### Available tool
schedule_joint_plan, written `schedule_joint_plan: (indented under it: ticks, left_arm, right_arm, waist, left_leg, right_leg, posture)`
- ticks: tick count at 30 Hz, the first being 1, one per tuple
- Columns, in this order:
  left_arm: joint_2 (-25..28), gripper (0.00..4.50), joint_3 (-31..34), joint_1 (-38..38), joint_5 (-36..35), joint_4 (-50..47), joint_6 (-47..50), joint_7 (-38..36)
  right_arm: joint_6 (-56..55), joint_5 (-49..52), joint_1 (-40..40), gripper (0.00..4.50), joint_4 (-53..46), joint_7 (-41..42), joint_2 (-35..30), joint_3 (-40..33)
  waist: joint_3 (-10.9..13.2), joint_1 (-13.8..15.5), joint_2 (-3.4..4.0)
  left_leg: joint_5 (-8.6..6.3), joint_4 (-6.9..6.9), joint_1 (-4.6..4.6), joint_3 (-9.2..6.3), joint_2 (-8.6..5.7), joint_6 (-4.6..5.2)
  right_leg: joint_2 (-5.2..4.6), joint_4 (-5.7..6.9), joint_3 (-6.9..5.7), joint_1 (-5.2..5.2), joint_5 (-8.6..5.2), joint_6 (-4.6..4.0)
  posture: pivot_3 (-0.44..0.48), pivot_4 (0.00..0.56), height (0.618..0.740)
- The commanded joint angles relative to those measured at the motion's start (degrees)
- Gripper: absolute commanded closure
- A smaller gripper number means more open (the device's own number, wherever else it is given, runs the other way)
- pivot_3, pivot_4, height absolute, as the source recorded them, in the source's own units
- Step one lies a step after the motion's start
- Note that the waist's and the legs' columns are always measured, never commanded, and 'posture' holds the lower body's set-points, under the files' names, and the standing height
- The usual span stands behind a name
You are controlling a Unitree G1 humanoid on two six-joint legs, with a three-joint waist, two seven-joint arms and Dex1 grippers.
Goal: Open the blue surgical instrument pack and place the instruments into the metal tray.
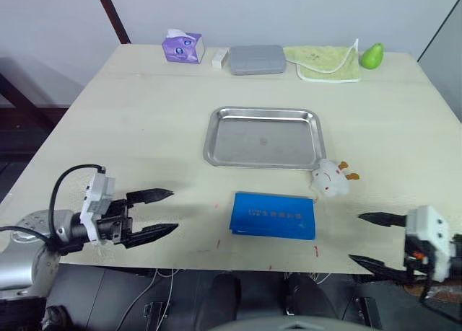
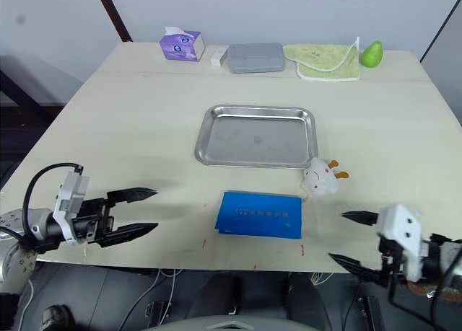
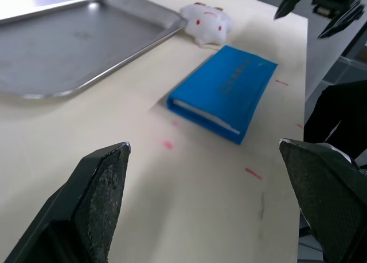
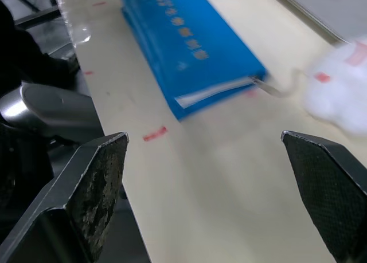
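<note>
We judge the task barely begun. The pack (image 1: 273,215) lies shut and flat near the worktop's (image 1: 144,129) front edge, text side up, and the tray (image 1: 263,137) just beyond it, at 12 o'clock from the pack, holds nothing. No instruments can be seen; presumably they are inside the pack. All of it is left to do: open the pack, then carry each tool to the tray.

A small white plush toy (image 1: 331,178) sits touching the tray's near right corner, at about 2 o'clock from the pack.

Our left gripper (image 1: 155,213) hovers low over the worktop at 9 o'clock from the pack, well apart from it, its 2 fingers spread wide and pointing toward the pack, holding nothing. Our right gripper (image 1: 372,239) sits at the front edge at about 4 o'clock from the pack, fingers likewise wide apart and aimed back at it, with nothing between them. Neither touches the pack.
</note>
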Motion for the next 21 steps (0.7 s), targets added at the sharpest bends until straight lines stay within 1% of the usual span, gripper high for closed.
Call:
schedule_joint_plan:
  ticks: [1,3,5,6,8,9,11,13,21]
  left_arm:
    - [1.39,0.1,0.31,-0.6,-1.92,-2.39,0.19,-2.89]
    - [2.57,0.1,-1.19,-0.99,-2.06,-3.26,0.7,-5.34]
    - [2.1,0.1,-3.16,-2.3,-1.79,-4.18,0.66,-5.7]
    - [1.5,0.1,-4.1,-3.18,-1.53,-4.43,0.47,-5.38]
    - [0.97,0.1,-5.8,-4.54,-1.35,-4.91,1.06,-4.84]
    - [0.73,0.1,-6.49,-5.05,-1.23,-5.1,1.15,-4.61]
    - [0.18,0.0,-7.8,-5.94,-1.28,-5.83,1.69,-3.6]
    - [-0.33,0.0,-8.51,-6.25,-1.28,-6.46,2.04,-2.71]
    - [-0.54,0.0,-8.86,-6.02,-0.99,-6.61,1.85,-2.33]
  right_arm:
    - [-4.45,-6.23,-1.87,0.0,-3.13,-3.22,0.28,6.18]
    - [-5.77,-10.62,-5.45,0.0,-2.37,-5.89,1.34,12.33]
    - [-7.66,-14.95,-10.03,0.0,0.33,-7.58,2.7,18.03]
    - [-9.27,-17.43,-12.33,0.0,1.98,-8.6,3.29,20.21]
    - [-8.2,-17.71,-15.19,0.0,3.18,-9.03,4.19,22.92]
    - [-8.32,-18.36,-16.26,0.0,3.8,-9.46,4.51,23.86]
    - [-8.42,-19.32,-17.71,0.54,4.7,-9.88,4.73,25.56]
    - [-9.11,-20.52,-18.38,1.04,5.33,-10.26,4.62,26.94]
    - [-11.84,-23.46,-18.87,1.04,6.49,-11.55,3.88,28.73]
  waist:
    - [-0.01,0.06,-0.02]
    - [0.01,0.02,-0.09]
    - [0.06,0.01,-0.01]
    - [0.05,0.01,-0.04]
    - [0.08,0.19,-0.02]
    - [0.08,0.34,-0.01]
    - [0.08,0.4,-0.03]
    - [0.09,0.44,-0.03]
    - [0.08,0.44,-0.03]
  left_leg:
    - [0.0,0.0,0.0,0.01,0.0,0.0]
    - [0.0,0.0,0.01,0.03,0.0,0.0]
    - [0.0,0.0,0.01,0.04,0.0,0.0]
    - [0.0,0.0,0.03,0.06,-0.01,0.0]
    - [0.0,0.01,-0.01,0.12,-0.03,-0.01]
    - [0.0,0.01,-0.01,0.14,-0.04,-0.01]
    - [0.0,0.0,-0.03,0.12,-0.04,-0.01]
    - [0.0,0.0,-0.06,0.12,-0.04,-0.01]
    - [0.0,0.01,-0.03,0.11,-0.04,0.0]
  right_leg:
    - [0.0,0.0,0.0,0.0,0.0,0.0]
    - [0.02,0.0,0.0,0.0,0.0,0.0]
    - [0.04,-0.01,-0.02,0.0,0.0,-0.01]
    - [0.03,-0.02,0.01,0.0,0.0,-0.01]
    - [0.04,-0.05,0.0,-0.01,0.0,-0.01]
    - [0.03,-0.05,0.01,-0.01,0.0,-0.01]
    - [0.04,-0.06,-0.01,-0.01,0.0,-0.02]
    - [0.04,-0.07,-0.02,-0.02,0.0,-0.02]
    - [0.04,-0.06,-0.01,-0.01,0.01,-0.02]
  posture:
    - [0.0,0.15,0.74]
    - [0.0,0.15,0.74]
    - [0.0,0.15,0.74]
    - [0.0,0.15,0.74]
    - [0.0,0.15,0.74]
    - [0.0,0.15,0.74]
    - [0.0,0.15,0.74]
    - [0.0,0.15,0.74]
    - [0.0,0.15,0.74]
